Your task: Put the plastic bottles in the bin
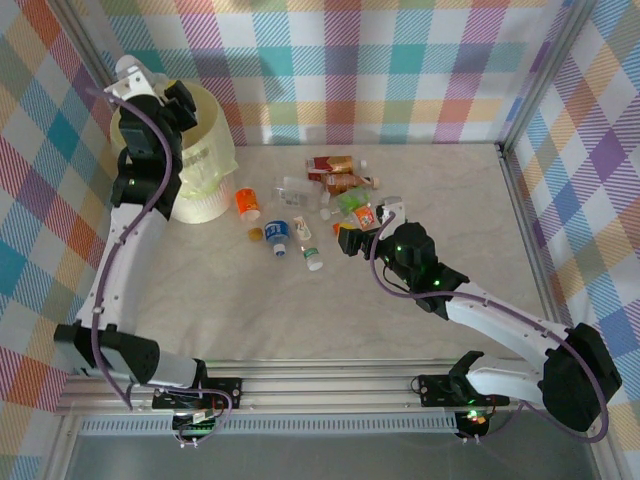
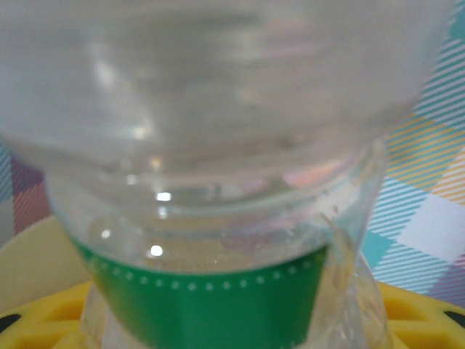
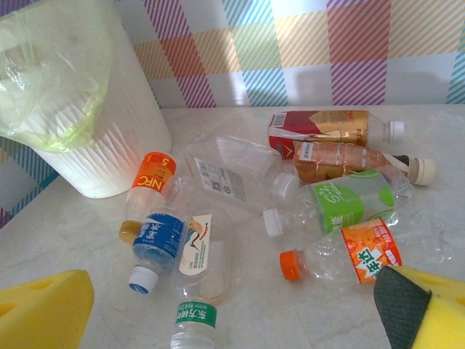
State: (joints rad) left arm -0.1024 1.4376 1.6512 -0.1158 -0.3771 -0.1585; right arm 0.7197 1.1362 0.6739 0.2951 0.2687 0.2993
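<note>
A green-banded bottle [image 2: 218, 313], clear above the band, is pinched between the yellow pads [image 2: 33, 327] of the left gripper [image 1: 183, 100], which hangs over the mouth of the bin [image 1: 205, 200]. The bin is stood at the far left of the surface [image 1: 300, 320], close to the checked wall [image 1: 400, 70]. It is lined with a crumpled translucent bag [image 3: 43, 80], and what lies inside cannot be told. The left arm is stretched up the left side from its base to the bin.

The other bottles [image 1: 340, 183] are scattered on their sides to the right of the bin, about mid-surface. Nearest the bin lies an orange-labelled bottle [image 3: 149, 185], with a blue-labelled bottle [image 3: 156, 243] just beside it. Farther right, a red-labelled bottle [image 3: 316, 131], a brown bottle [image 3: 341, 160] and a green-labelled bottle [image 3: 349, 203] are packed close together.

The right arm is reached diagonally from the near right corner, and the right gripper [image 3: 234, 305] is held at the near edge of the cluster. Its pads are spread wide with nothing between them. An orange-capped bottle [image 3: 349, 258] lies just beside its right-hand pad.
</note>
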